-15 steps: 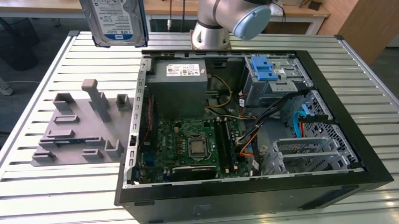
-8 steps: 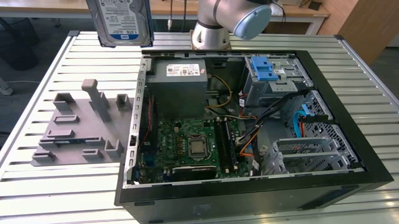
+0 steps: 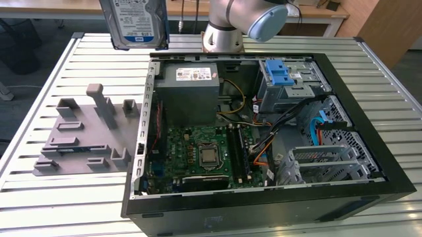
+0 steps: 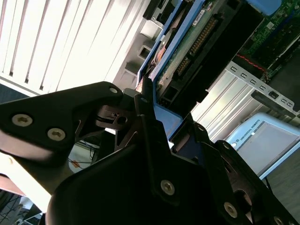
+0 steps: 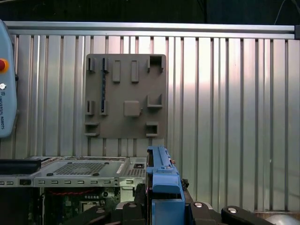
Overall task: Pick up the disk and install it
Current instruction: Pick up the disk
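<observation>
The disk gets chopped off by the exterior view's top edge, same with the arm. In the second wrist view the gripper hides much of the disk.

Arm: silver link standing upright at the top of the exterior view, with a blue-grey joint cap turned toward the camera. Gripper: seen in both wrist views, black fingers clamped against the two broad faces of the disk, which is held upright in the air.
</observation>
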